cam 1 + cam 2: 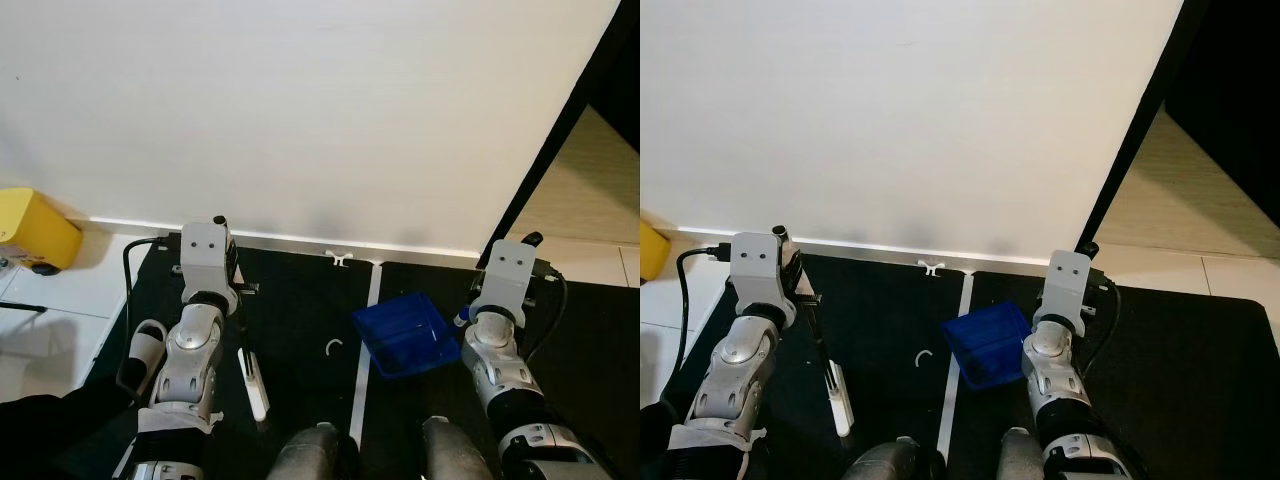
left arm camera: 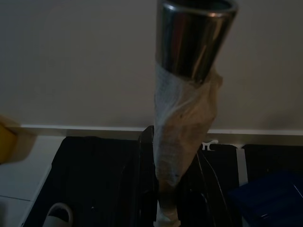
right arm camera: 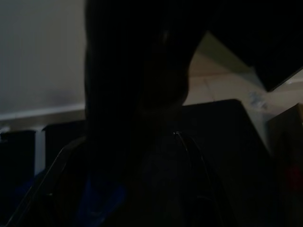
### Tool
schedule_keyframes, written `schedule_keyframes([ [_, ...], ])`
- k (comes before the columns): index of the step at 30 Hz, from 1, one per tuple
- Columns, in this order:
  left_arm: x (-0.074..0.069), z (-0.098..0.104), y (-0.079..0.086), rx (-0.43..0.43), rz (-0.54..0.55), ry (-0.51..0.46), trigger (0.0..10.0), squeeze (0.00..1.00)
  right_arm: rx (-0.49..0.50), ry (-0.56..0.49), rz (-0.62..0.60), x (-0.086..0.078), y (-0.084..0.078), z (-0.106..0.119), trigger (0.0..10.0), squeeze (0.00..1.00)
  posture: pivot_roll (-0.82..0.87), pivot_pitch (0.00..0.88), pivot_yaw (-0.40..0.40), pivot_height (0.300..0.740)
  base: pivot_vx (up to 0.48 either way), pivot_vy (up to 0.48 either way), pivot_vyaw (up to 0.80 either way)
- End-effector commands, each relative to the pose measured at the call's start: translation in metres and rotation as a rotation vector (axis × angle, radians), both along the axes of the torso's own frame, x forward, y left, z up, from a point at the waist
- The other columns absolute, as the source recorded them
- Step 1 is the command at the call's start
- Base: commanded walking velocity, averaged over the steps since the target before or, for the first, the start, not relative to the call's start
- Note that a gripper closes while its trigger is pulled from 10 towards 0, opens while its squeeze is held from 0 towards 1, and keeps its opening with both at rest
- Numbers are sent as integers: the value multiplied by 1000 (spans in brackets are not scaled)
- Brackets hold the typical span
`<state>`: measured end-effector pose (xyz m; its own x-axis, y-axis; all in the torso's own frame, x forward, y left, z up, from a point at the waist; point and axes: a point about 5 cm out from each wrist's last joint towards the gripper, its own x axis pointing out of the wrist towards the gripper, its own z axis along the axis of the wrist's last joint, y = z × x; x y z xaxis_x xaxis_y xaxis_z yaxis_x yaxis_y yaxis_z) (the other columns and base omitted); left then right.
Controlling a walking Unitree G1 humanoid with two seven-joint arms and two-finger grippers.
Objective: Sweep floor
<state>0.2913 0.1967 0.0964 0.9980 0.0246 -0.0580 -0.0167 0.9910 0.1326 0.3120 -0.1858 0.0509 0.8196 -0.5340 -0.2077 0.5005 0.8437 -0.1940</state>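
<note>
Broom (image 2: 182,118): metal handle with a taped grip, clamped in the left gripper (image 2: 163,189), white head (image 1: 254,385) down on the black mat (image 1: 300,310) below it.
Dustpan (image 1: 405,335): blue, held by the right gripper (image 1: 465,318), fingers too dark to judge.
Wall (image 1: 300,110): white, just ahead of both.

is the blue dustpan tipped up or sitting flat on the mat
Tipped. The blue dustpan hangs tilted at the right gripper above the black mat, its open tray facing up and toward the wall; whether its front edge touches is unclear.
</note>
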Motion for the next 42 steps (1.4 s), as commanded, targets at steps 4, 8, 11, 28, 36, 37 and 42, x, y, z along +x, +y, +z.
schedule_keyframes([
  [4,-2,4,10,45,9,-7,10000,0,-10,20,-44,-4,-2,-6,10000,0,61,152,152,740,0,0,0],
  [8,-2,5,9,46,6,-7,10000,0,-3,22,-69,-5,-6,-7,9765,0,61,151,154,740,0,0,0],
  [11,-1,6,9,48,0,-7,10000,0,5,24,-85,-6,-7,-9,3098,0,60,149,157,740,0,0,0],
  [28,1,7,6,43,-3,-9,10000,0,-20,-108,1,2,-10,10,0,0,63,154,152,740,0,0,0],
  [36,-1,6,10,44,9,-10,10000,0,-106,-215,307,-1,-12,31,10000,0,57,160,143,740,0,0,0],
  [37,-1,6,10,44,9,-10,10000,0,-106,-215,307,-1,-12,31,10000,0,57,160,143,740,0,0,0],
  [42,1,8,14,49,17,-15,10000,0,-194,-231,551,-8,-22,44,10000,0,41,166,138,740,0,0,0],
])
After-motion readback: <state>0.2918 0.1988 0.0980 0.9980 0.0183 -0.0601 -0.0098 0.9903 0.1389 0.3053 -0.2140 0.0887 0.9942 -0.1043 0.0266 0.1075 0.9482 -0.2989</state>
